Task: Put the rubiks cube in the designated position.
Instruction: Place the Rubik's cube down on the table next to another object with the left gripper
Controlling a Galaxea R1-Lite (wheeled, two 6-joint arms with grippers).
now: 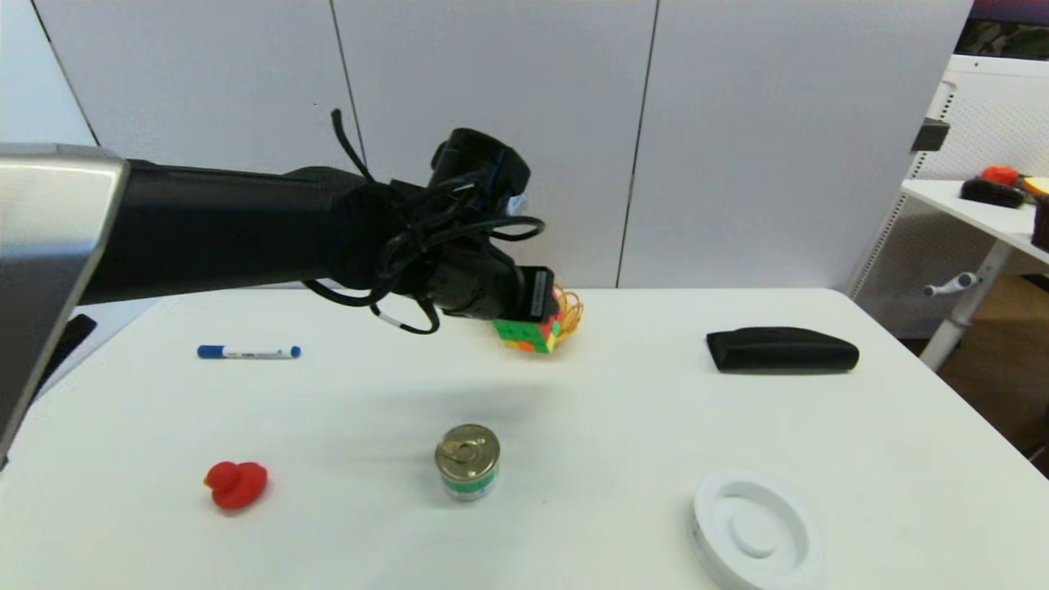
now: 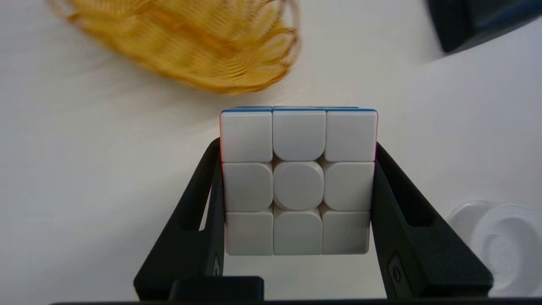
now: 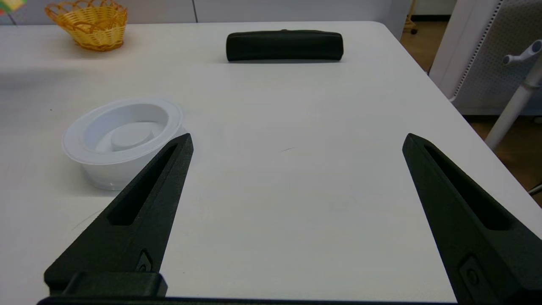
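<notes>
Evidently the left gripper clamps the rubiks cube beside a seemingly empty basket.

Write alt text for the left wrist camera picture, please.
The left claw grips the rubiks cube by two opposite sides, white face toward the camera, above the white table. A woven yellow basket sits beyond it.

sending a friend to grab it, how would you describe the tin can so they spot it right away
On the white table, look at the near middle, ahead of the left gripper that holds the multicoloured puzzle cube. The small round metal can stands upright there, between the red rubber duck and the white round ridged dish. Only it has a gold pull-tab lid and a green-and-white label.
</notes>
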